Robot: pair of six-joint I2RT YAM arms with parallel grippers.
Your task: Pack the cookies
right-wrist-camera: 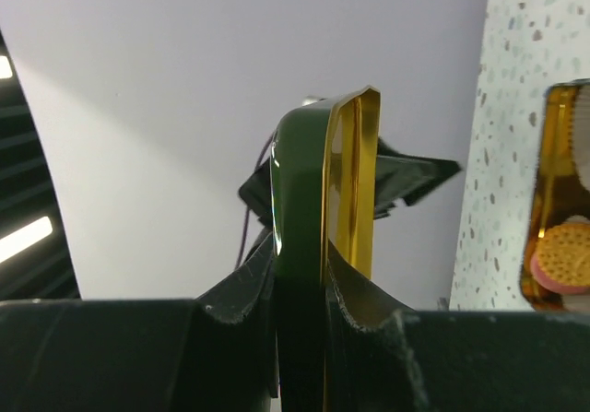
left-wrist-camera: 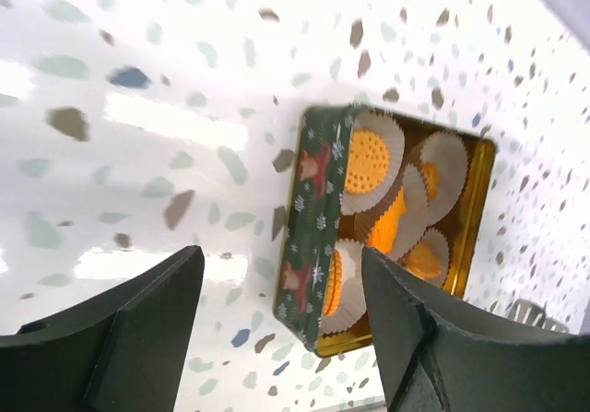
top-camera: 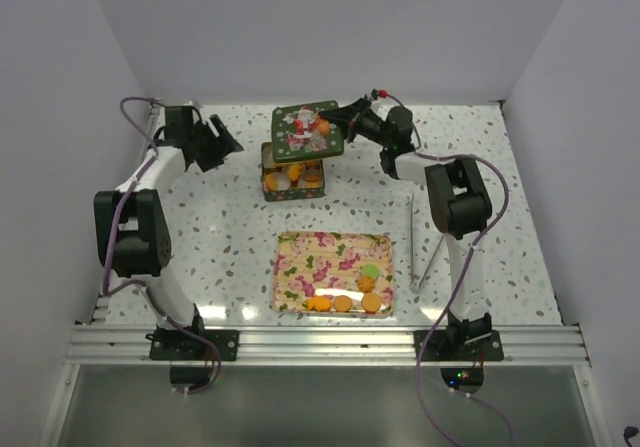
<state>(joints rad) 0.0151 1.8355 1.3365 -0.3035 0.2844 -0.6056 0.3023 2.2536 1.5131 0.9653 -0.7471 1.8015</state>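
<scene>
1. Floral tray (top-camera: 290,267), near centre of the speckled table (top-camera: 200,257), between the two arm bases. It holds unpacked cookies (top-camera: 342,304): three orange-brown rounds in a row along its near edge, running left to right. One more lies just behind the right end of that row, with a pale green cookie (top-camera: 370,270) behind it. All but the row's left one sit in the tray's right half.
2. Green Christmas tin (top-camera: 293,192), beyond the tray, open. It holds further cookies (left-wrist-camera: 367,161) in white paper cups (left-wrist-camera: 392,135). Some lie flat and some stand on edge.
3. Left gripper (top-camera: 225,147), far left, about level with the tin, well apart from it. Its fingers are spread and hold nothing, and its wrist camera looks onto the tin.
4. Tin lid (top-camera: 305,132), seen over the tin's far edge, picture side up. Contact with the tin cannot be told.
5. Right gripper (top-camera: 335,119), farthest back, reaching in from the right. Its jaws are clamped on the lid's rim, which shows edge-on in the wrist view.
6. Judgement: packing is partly done. The tray cookies lie nearward of both grippers. They are mostly on the right arm's side, but that arm is occupied, so the free left gripper would serve.
</scene>
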